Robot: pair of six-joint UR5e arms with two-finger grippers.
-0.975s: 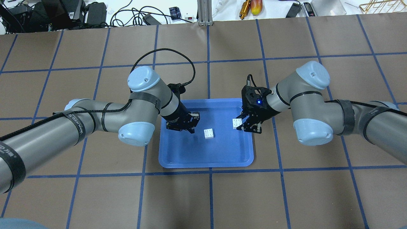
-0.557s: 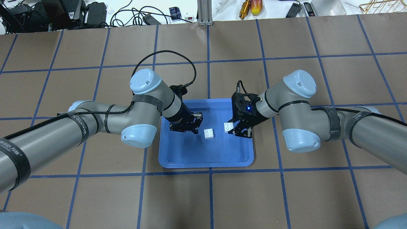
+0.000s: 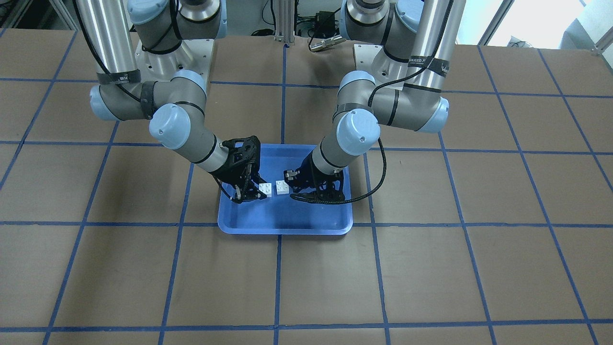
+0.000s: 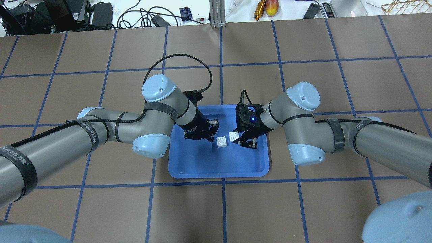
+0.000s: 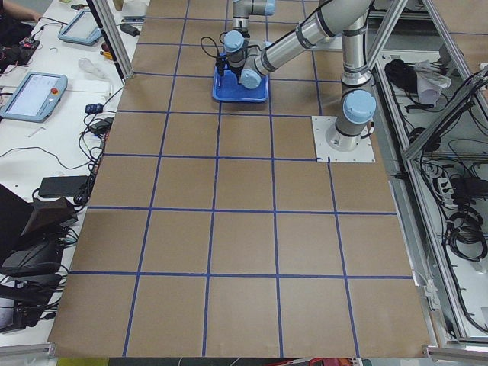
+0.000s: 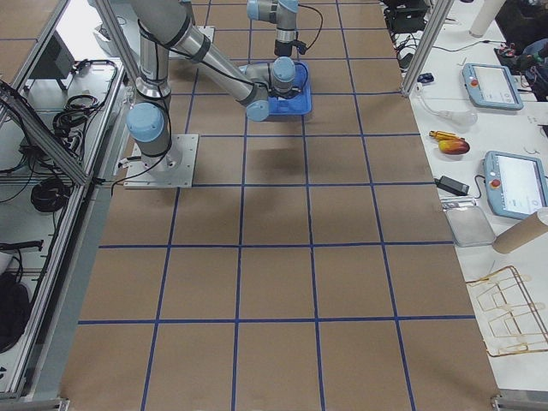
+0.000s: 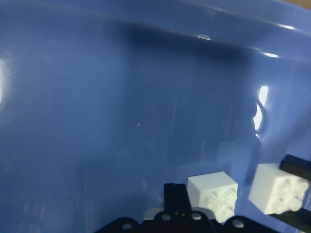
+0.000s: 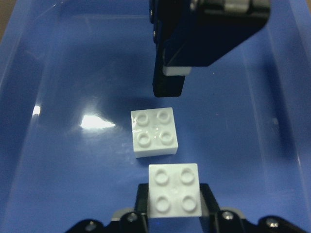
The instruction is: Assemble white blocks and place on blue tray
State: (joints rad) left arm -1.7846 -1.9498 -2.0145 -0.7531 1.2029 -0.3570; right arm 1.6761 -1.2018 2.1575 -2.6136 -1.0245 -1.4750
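Carried inward over the last second, from near the right rim of the blue tray [image 4: 219, 165] to its middle: held white block [image 8: 174, 189], pinched by its sides between the two fingers of the right gripper [image 8: 173, 204], studs up. Now just beside the loose white block [image 8: 154, 132], flat on the tray floor, with a narrow gap between the pair. Edged a little nearer too: left gripper [image 4: 211, 131], fingers spread and empty, poised at the far side of the loose white block without touching it. Four round studs, two by two, on each block. Glowing blue on the right wrist, one small light [image 4: 252, 118]. White lettering on a black strap [image 4: 90, 135] around the left arm [image 4: 60, 148], too small to read with certainty. Counted: two white blocks, one tray, two arms, all over a brown table [image 4: 303, 209] gridded with blue tape.
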